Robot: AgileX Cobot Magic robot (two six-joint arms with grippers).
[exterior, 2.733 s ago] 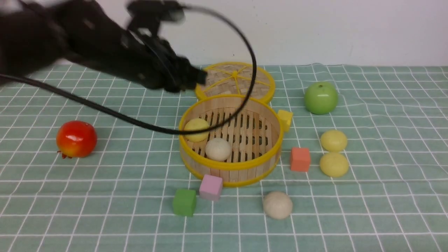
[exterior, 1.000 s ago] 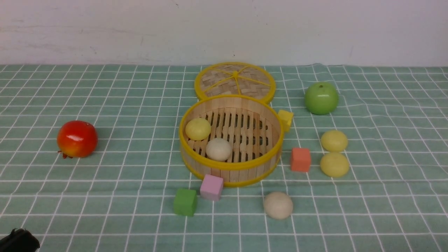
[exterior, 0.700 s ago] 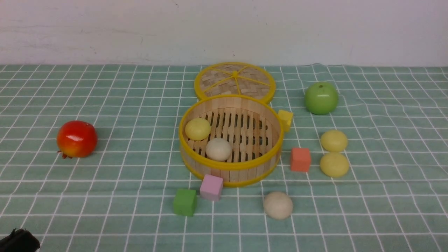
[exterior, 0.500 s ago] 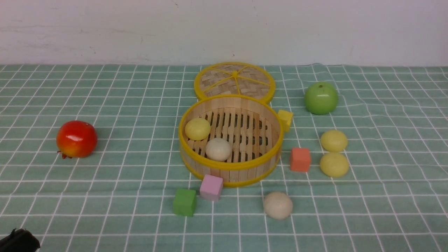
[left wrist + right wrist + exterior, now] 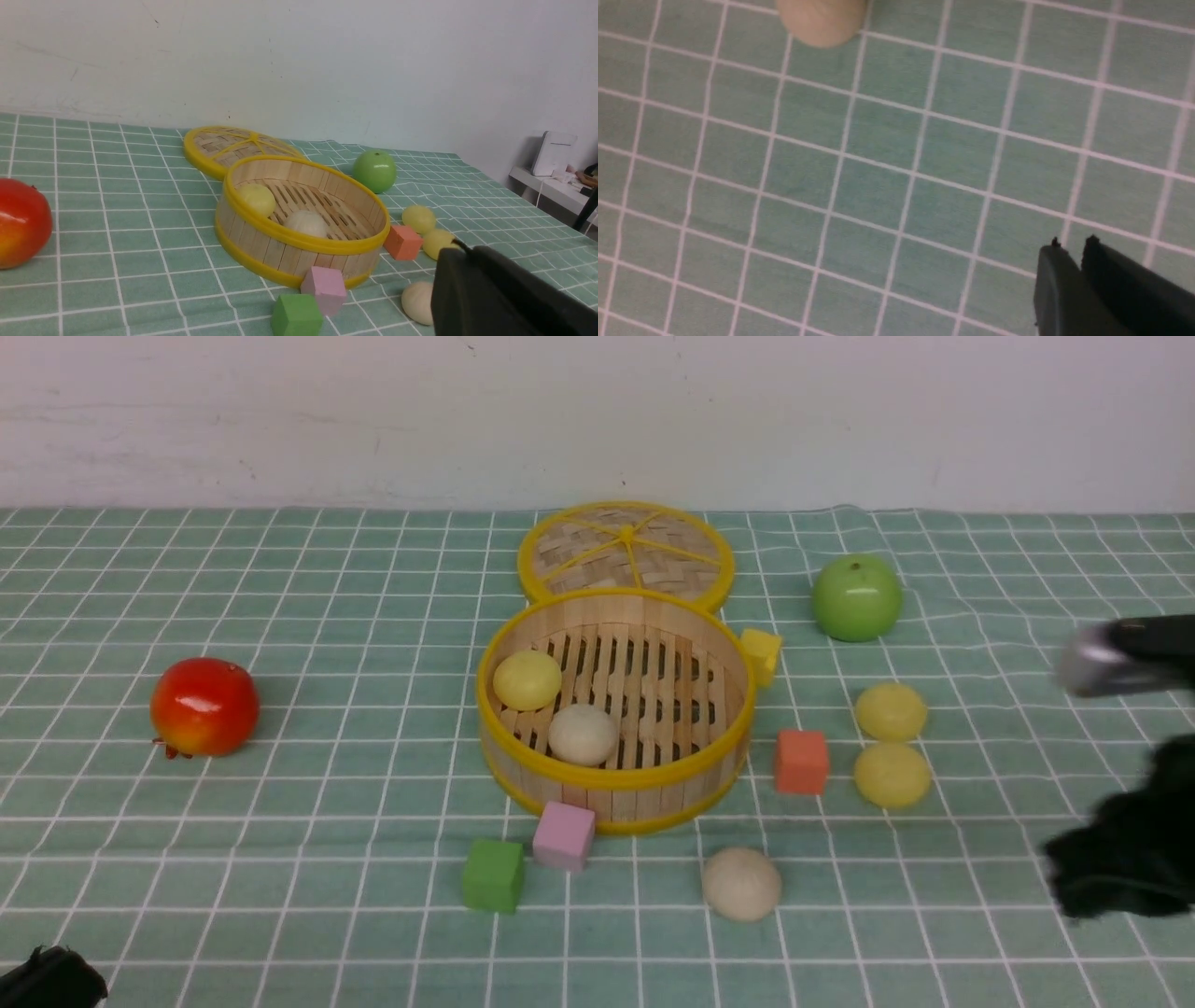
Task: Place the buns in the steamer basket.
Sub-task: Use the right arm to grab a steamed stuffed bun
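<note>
The steamer basket (image 5: 611,782) stands mid-table with a pale yellow bun (image 5: 527,679) and a beige bun (image 5: 583,734) on its slats. Two yellow buns (image 5: 891,711) (image 5: 892,775) lie on the cloth to its right. Another beige bun (image 5: 741,883) lies in front of it. My left gripper (image 5: 460,254) is shut and empty, high at the near left, well away from that beige bun (image 5: 417,302). My right arm (image 5: 1120,845) is a blur at the right edge. My right gripper (image 5: 1071,245) hovers over bare cloth, fingers almost together and holding nothing, with the beige bun (image 5: 822,18) some way off.
The flat woven lid (image 5: 625,551) lies behind the basket. A green apple (image 5: 856,597) sits at the back right and a red apple (image 5: 204,706) at the left. Yellow (image 5: 761,653), orange (image 5: 801,761), pink (image 5: 564,834) and green (image 5: 493,875) cubes ring the basket.
The left arm has pulled back from above the basket to the near left corner. The right arm has just come into the front view at the right edge. The buns have not moved.
</note>
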